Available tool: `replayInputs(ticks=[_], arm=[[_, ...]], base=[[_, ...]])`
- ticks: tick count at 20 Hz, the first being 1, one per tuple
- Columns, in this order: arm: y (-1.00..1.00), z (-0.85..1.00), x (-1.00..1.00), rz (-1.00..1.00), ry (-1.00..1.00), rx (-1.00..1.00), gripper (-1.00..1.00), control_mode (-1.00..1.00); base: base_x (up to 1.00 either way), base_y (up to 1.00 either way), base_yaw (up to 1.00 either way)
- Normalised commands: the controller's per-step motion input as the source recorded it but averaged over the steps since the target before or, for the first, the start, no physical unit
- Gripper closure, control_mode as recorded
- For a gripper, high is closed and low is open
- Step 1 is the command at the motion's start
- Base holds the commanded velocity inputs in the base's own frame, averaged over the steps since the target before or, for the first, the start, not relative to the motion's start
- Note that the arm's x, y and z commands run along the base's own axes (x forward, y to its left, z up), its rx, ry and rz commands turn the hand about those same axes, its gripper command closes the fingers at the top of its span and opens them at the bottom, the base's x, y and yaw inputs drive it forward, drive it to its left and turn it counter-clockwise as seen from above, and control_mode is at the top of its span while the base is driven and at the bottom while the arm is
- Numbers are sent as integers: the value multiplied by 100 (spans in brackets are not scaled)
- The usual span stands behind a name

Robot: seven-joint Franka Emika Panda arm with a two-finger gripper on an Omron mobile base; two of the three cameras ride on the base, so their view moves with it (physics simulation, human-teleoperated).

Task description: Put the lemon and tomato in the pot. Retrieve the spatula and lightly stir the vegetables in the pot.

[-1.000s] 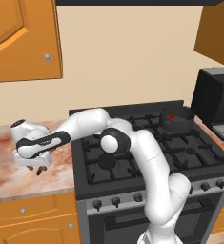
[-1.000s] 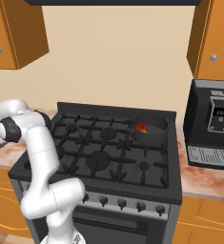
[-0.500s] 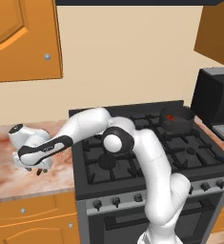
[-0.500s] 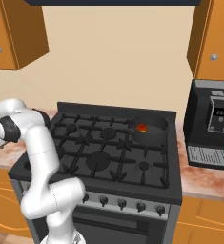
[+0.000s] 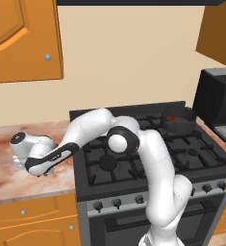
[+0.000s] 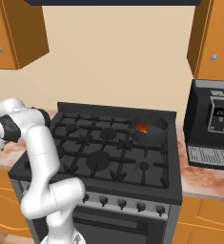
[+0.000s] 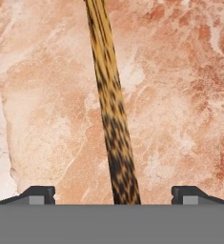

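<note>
the black stove (image 5: 148,153) with its iron grates sits between two stretches of mottled pink-and-rust stone counter (image 5: 8,178), under orange wooden cupboards (image 5: 23,38); the right base view adds what the left one crops, a full look at the black coffee machine (image 6: 213,124) standing on the counter right of the stove. the white arm (image 5: 133,149) bends from the stove front out to the left and reaches low over the left counter. the pot (image 6: 149,129), short, round and dark with a wide rim, sits on the back right burner; from the right base view a red tomato (image 6: 142,127) with a touch of yellow beside it shows inside, while the left base view gives only a red glint there, and the lemon cannot be made out clearly as a ball. the hand view looks straight down at the counter's marbled surface, where the spatula (image 7: 111,109) lies as a slim brown streaked wooden handle running from the top edge down between the two dark fingertips (image 7: 39,194); its head is out of frame. the gripper (image 7: 114,195) stands wide, its tips well apart on either side of the handle and not touching it, holding nothing.
</note>
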Motion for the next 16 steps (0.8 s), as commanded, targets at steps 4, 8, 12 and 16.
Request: replayInputs(ticks=[4, 8, 12, 16], arm=[[-21, -16, 0, 0, 0, 9, -100, -100], [-12, -18, 0, 0, 0, 9, -100, -100], [0, -1, 0, 0, 0, 2, -100, -100], [0, 0, 0, 0, 0, 0, -100, -100]], base=[[0, 0, 0], [0, 0, 0], [0, 0, 0], [0, 0, 0]])
